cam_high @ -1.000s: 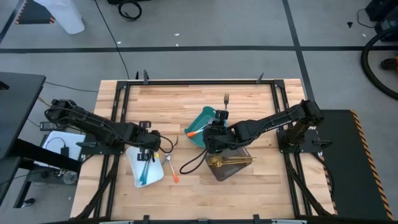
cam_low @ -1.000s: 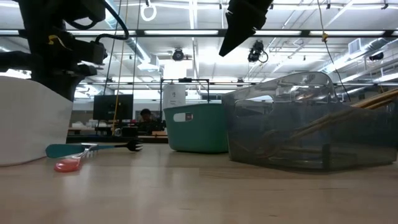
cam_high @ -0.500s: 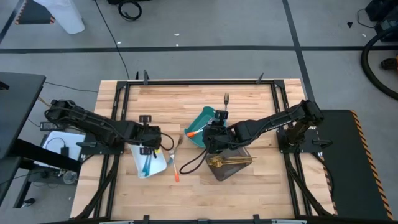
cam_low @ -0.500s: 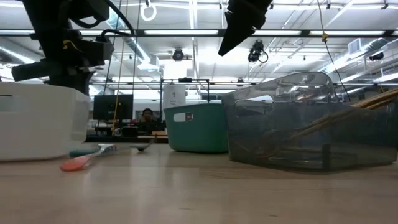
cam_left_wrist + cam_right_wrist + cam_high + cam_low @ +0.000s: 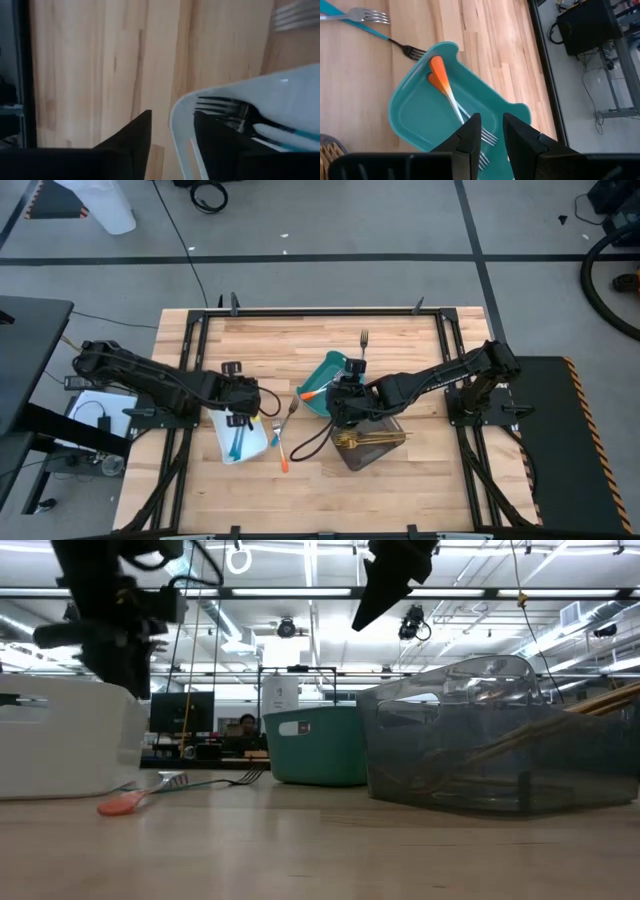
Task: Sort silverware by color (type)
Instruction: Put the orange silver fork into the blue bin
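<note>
My left gripper [image 5: 240, 396] is open over the far end of the white tray [image 5: 240, 442], which holds teal-handled forks [image 5: 235, 114]. Its fingers stand astride the tray's rim [image 5: 181, 125]. My right gripper [image 5: 345, 392] is open and empty above the teal tray [image 5: 420, 112], which holds orange-handled forks [image 5: 441, 80]. A teal-handled fork [image 5: 289, 412] and an orange-handled utensil [image 5: 283, 452] lie flat on the table between the trays. A dark fork [image 5: 364, 340] lies farther back. My left gripper has one finger [image 5: 215, 135] inside the white tray and one [image 5: 132, 137] outside, pointing down over the rim at the tray's far end. The inner finger stands right beside the rim; I cannot tell whether it touches. The tray rests flat on the table.
A clear grey tray [image 5: 368, 445] with gold utensils stands by the teal tray, toward the near edge. A black cable [image 5: 310, 442] hangs in a loop from my right gripper, above the table beside it. A dark frame [image 5: 300, 312] edges the tabletop. Bare wood lies toward the far and near edges.
My left gripper has gone toward the far edge and a little right. The white tray has slid and turned with it. The loose teal-handled fork beside the tray has slid toward the teal tray.
</note>
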Controlling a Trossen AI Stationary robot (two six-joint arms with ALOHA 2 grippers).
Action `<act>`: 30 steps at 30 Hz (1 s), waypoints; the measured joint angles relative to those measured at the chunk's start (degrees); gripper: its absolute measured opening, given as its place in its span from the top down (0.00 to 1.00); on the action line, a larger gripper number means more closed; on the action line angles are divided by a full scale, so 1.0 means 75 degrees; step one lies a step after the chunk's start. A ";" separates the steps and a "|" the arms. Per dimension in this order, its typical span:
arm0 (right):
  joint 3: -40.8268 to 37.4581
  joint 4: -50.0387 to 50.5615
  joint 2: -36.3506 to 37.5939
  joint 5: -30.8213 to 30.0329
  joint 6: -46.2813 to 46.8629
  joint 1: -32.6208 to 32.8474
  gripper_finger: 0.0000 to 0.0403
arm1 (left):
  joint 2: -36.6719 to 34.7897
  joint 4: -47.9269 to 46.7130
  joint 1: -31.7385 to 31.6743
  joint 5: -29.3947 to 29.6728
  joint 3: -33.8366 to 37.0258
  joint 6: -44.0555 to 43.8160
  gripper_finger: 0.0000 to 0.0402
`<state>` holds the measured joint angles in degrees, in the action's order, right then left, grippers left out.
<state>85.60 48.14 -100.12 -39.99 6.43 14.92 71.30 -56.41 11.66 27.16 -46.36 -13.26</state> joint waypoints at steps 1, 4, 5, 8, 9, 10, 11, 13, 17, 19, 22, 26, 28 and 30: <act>0.0000 0.0021 0.0000 0.0018 -0.0002 0.0000 0.77 | -0.0001 -0.0118 0.0000 0.0000 -0.0163 -0.0093 0.60; 0.0000 0.0186 0.0003 0.0021 0.0033 0.0000 0.77 | -0.0002 -0.0207 0.0023 -0.0142 -0.0644 -0.0157 0.57; 0.0000 0.0284 0.0003 0.0021 0.0083 0.0000 0.77 | -0.0004 -0.0117 0.0023 -0.0239 -0.0788 -0.0222 0.57; 0.0000 0.0709 0.0031 0.0024 0.0333 0.0000 0.77 | -0.0007 0.0640 0.0023 -0.0713 -0.0960 -0.0528 0.56; 0.0000 0.0852 0.0057 0.0025 0.0452 0.0000 0.77 | -0.0005 0.1057 0.0023 -0.0913 -0.0957 -0.0553 0.56; 0.0001 0.0951 0.0080 0.0024 0.0574 0.0000 0.77 | -0.0008 0.1573 0.0026 -0.1084 -0.0910 -0.0577 0.56; 0.0003 0.1041 0.0123 0.0024 0.0684 0.0001 0.77 | -0.0005 0.2022 0.0026 -0.1222 -0.0841 -0.0622 0.56; 0.0003 0.1196 0.0173 0.0024 0.0881 0.0015 0.77 | 0.0098 0.2858 0.0029 -0.1278 -0.0696 -0.0866 0.56; 0.0006 0.1290 0.0227 0.0024 0.1008 0.0091 0.77 | 0.0636 0.3673 0.0073 -0.1383 -0.0631 -0.1105 0.56; 0.0006 0.1411 0.0227 0.0023 0.1037 0.0156 0.77 | 0.1013 0.3824 0.0180 -0.1718 -0.0631 -0.0964 0.56; 0.0006 0.1504 0.0227 -0.0032 0.1091 0.0222 0.77 | 0.1694 0.4072 0.0420 -0.2398 -0.0726 -0.0886 0.56; 0.0009 0.1435 0.0227 -0.0131 0.1031 0.0251 0.77 | 0.2608 0.3962 0.0709 -0.2927 -0.1099 -0.0495 0.56; 0.0009 0.1413 0.0227 -0.0133 0.1030 0.0249 0.77 | 0.2996 0.3784 0.0841 -0.2929 -0.1399 -0.0111 0.56; 0.0009 0.1389 0.0227 -0.0128 0.1027 0.0251 0.77 | 0.3315 0.3478 0.0967 -0.2921 -0.1682 0.0309 0.56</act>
<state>85.67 58.56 -98.41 -40.95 14.13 16.80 96.16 -30.33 18.91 5.26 -58.97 -10.95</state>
